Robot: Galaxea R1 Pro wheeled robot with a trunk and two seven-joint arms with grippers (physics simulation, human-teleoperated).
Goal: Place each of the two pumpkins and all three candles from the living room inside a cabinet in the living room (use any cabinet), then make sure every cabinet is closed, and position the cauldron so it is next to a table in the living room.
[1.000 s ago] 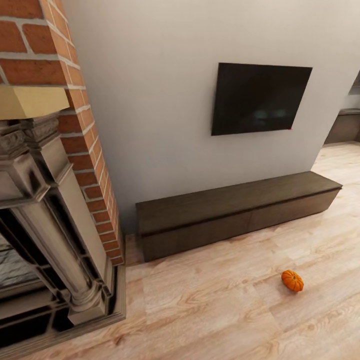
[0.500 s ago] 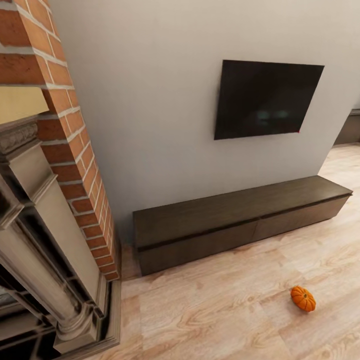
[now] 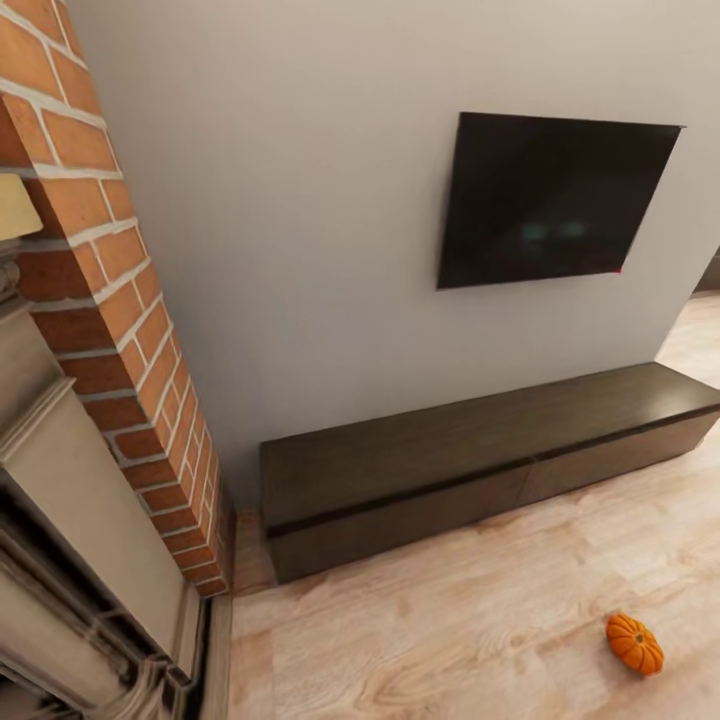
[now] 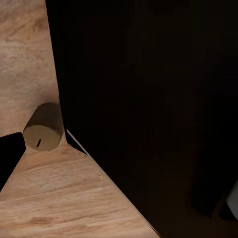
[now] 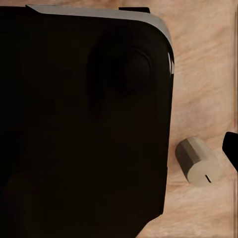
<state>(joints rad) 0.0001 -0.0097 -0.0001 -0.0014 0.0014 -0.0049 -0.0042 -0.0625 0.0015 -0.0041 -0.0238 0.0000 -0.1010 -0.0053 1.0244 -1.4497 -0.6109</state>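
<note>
Pumpkin (image 3: 635, 643) on plank floor (image 3: 450, 640), lying tilted, orange, ribbed; well apart from cabinet (image 3: 480, 470) and in front of its right half. Only one pumpkin seen.

Cabinet: long, low, dark brown, set against pale wall (image 3: 300, 250). Two flat drawer fronts visible, both flush and shut; contents hidden, nothing resting on top. Left end just beside brick chimney (image 3: 110, 330); narrow gap between them.

Black screen (image 3: 555, 200) mounted on wall above cabinet's right half, clear of its top. Ornate fireplace surround (image 3: 60, 560) at foot of chimney, on the side away from cabinet.

Left wrist view: large dark body across most of picture, unidentified; beside it a short beige cylinder (image 4: 43, 128) with a slot in its end face, over wood floor. Left gripper spread or pressed together: cannot tell, fingers not made out.

Right wrist view: dark rounded-corner body with pale edge, and a similar beige cylinder (image 5: 198, 161) just beside it, over wood floor. Right gripper state: cannot tell. Position of pumpkin and cabinet relative to either gripper: not determinable.
</note>
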